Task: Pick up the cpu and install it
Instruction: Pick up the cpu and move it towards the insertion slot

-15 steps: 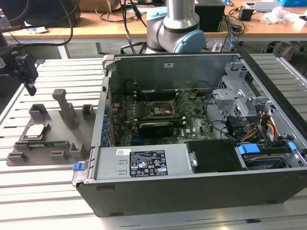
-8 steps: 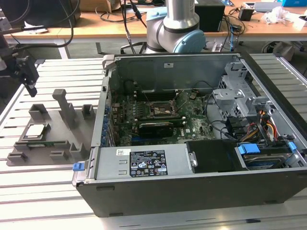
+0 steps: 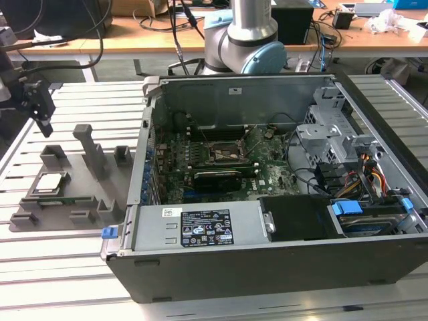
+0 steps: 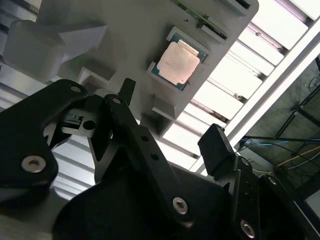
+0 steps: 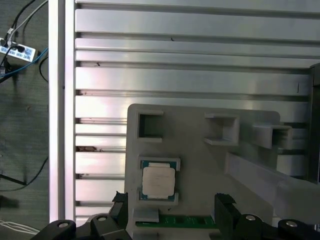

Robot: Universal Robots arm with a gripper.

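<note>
While the cpu lay flat in a square recess of the grey tray, metal top up, the gripper hung above it and apart from it, touching nothing. In the first wrist view the cpu sat in line with the gap between the two black fingers, and the gripper stood spread wide with nothing held. The second wrist view showed the same: the cpu lay beyond the parted fingertips of the gripper.

A green strip sat in a slot of the tray just beside the cpu's recess, at the tray's edge. Upright blocks rose from the tray's other half. The tray rested on the slatted table near the edge at the exterior view's left. Just beside the tray, toward the exterior view's right, stood the open case with its board exposed.
</note>
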